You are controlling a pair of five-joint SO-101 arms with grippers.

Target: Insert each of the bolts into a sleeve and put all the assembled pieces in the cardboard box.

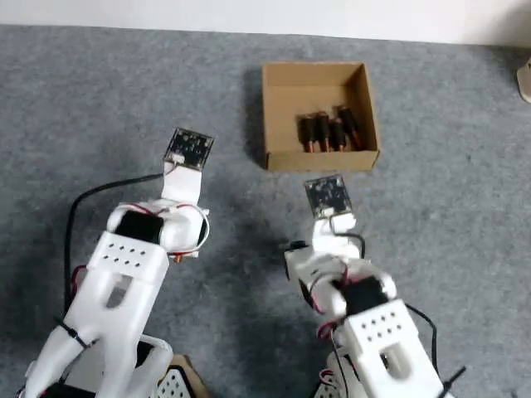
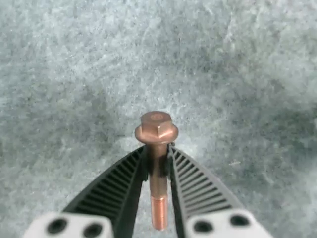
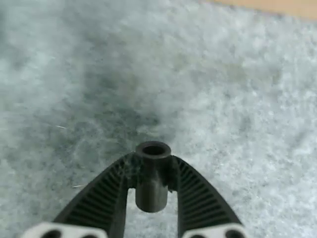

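My left gripper (image 2: 157,151) is shut on a copper bolt (image 2: 157,148), hex head outward past the fingertips, threaded end back between the fingers. My right gripper (image 3: 152,166) is shut on a black sleeve (image 3: 152,176), its open bore facing outward. In the high view the left arm (image 1: 187,162) hovers left of the cardboard box (image 1: 319,157) and the right arm (image 1: 329,199) sits just in front of the box's near wall. Several assembled bolt-and-sleeve pieces (image 1: 329,130) lie inside the box.
Grey carpet (image 1: 431,232) covers the table around both arms. A pale object (image 1: 524,81) pokes in at the right edge. A cardboard scrap (image 1: 184,373) lies by the left arm's base.
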